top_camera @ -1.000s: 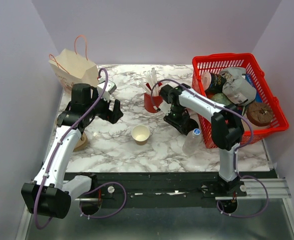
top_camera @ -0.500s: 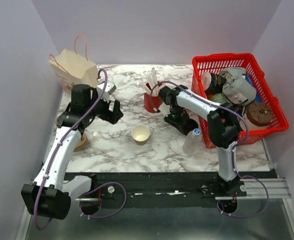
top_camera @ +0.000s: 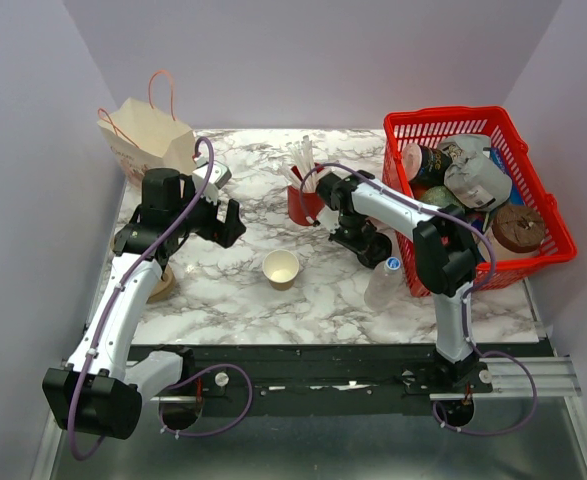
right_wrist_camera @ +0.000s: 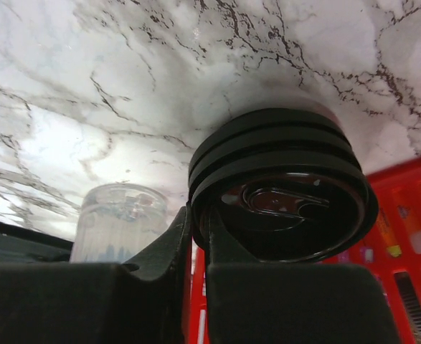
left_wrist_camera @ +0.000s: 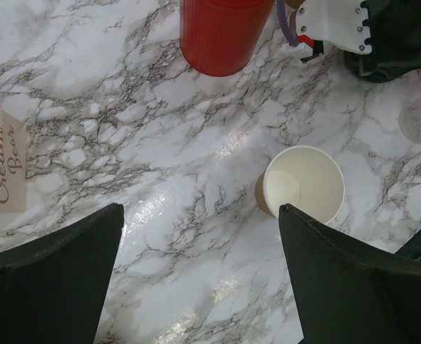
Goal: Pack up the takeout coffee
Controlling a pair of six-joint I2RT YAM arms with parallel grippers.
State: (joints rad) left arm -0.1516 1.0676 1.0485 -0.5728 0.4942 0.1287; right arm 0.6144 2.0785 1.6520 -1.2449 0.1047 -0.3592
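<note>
No tan cup with a black lid on it shows in any view; the takeout coffee is out of view. My right gripper [top_camera: 358, 238] is shut on the rim of a loose black lid [right_wrist_camera: 282, 193] and holds it just above the marble, between the red cup [top_camera: 303, 205] and the red basket [top_camera: 403, 128]. A lidless tan cup with a white inside [top_camera: 281, 268] stands upright mid-table and also shows in the left wrist view [left_wrist_camera: 303, 186]. My left gripper [left_wrist_camera: 199, 287] is open and empty above the marble, left of that cup.
A kraft paper bag [top_camera: 148, 140] stands at the back left. The red cup holds white sticks. A clear plastic bottle [top_camera: 385, 280] stands beside the basket, which is full of items. A tan round thing [top_camera: 160, 288] is partly hidden under my left arm.
My right gripper has moved down slightly and closed on the black lid. The left arm and the lidless cup have not moved.
</note>
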